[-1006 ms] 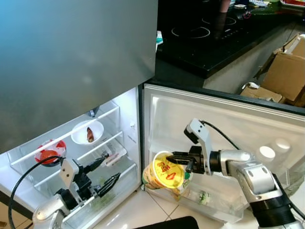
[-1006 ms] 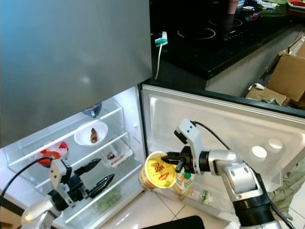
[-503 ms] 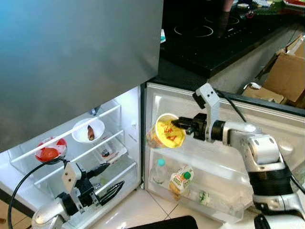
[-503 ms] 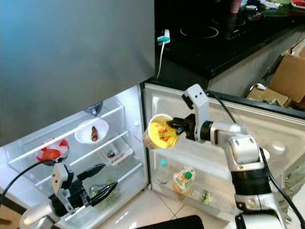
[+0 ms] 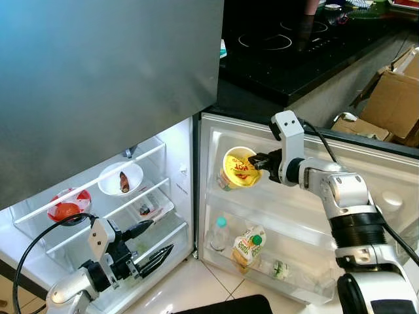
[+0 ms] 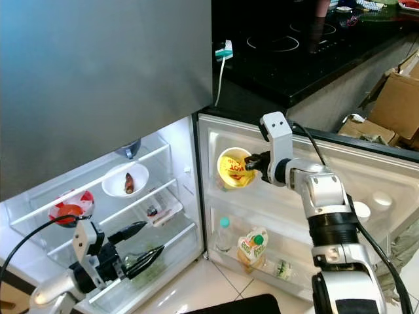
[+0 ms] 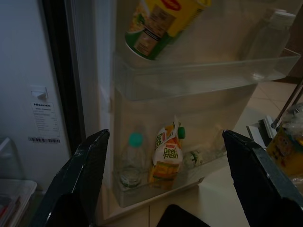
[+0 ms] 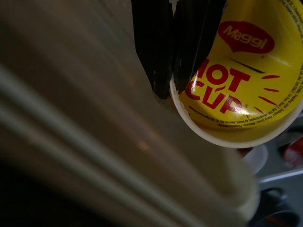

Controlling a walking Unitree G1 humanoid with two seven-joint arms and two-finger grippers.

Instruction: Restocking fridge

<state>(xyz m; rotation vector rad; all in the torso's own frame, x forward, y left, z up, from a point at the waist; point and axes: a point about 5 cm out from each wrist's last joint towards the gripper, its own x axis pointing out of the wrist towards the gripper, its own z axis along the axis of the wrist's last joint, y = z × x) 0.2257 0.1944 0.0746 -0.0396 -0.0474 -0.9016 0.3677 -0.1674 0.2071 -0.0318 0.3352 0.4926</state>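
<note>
Yellow-lidded Maggi Hot Cup noodles [image 5: 239,170] are held tilted just above the upper shelf [image 7: 199,75] of the open fridge door [image 5: 340,170], the right gripper [image 5: 257,161] pinching the cup's rim between its black fingers. On the door's bottom shelf stand a clear bottle [image 5: 219,234] and a juice pouch [image 5: 246,246] side by side. Down low by the fridge's glass shelves, the left gripper [image 5: 152,241] hangs with fingers spread apart, holding nothing.

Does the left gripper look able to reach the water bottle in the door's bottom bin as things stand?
Probably yes. The left gripper hangs low with fingers open by the fridge's lower shelves, and the water bottle stands in the bottom door bin nearby with nothing between them, though the bin's front wall hampers a low grasp.
</note>
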